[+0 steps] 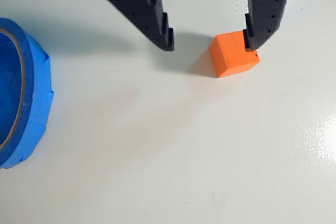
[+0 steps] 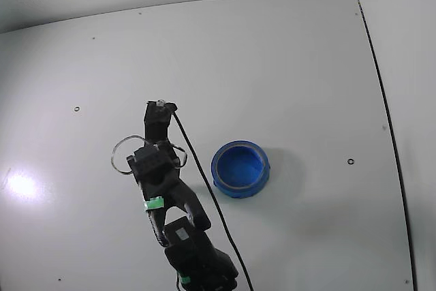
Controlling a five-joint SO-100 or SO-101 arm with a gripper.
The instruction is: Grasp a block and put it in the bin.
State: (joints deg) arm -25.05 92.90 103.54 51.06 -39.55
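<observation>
Block (image 1: 233, 54): one orange cube with a small dark mark on one face, resting on the white table (image 1: 173, 150), seen only in the wrist view; in the fixed view the arm hides it. Gripper (image 1: 209, 43): jaws spread apart, holding nothing. The two black fingers enter the wrist view from the top edge. The right-hand finger (image 1: 265, 11) in that view comes down straight, and its tip overlaps the cube's upper right corner; contact there cannot be confirmed. The left-hand finger (image 1: 139, 3) slants in from the upper left, has a stepped, toothed inner edge, and ends apart from the cube, with bare table and shadow between them. The cube lies below the fingers, partly under the right-hand one. It lies flat, turned a little against the line of the fingers. Bin (image 2: 240, 168): one bright-blue round ring with a thick rim, which in the wrist view (image 1: 32, 93) reads as a roll of blue tape cut off by the left edge, well apart from the cube. Arm (image 2: 167, 189) in the fixed view: base at the bottom edge, links reaching up the picture, gripper end (image 2: 159, 115) pitched down to the table, up and left of the ring. A black cable (image 2: 204, 182) runs along the arm between it and the ring. Count: one cube, one ring, one arm.
</observation>
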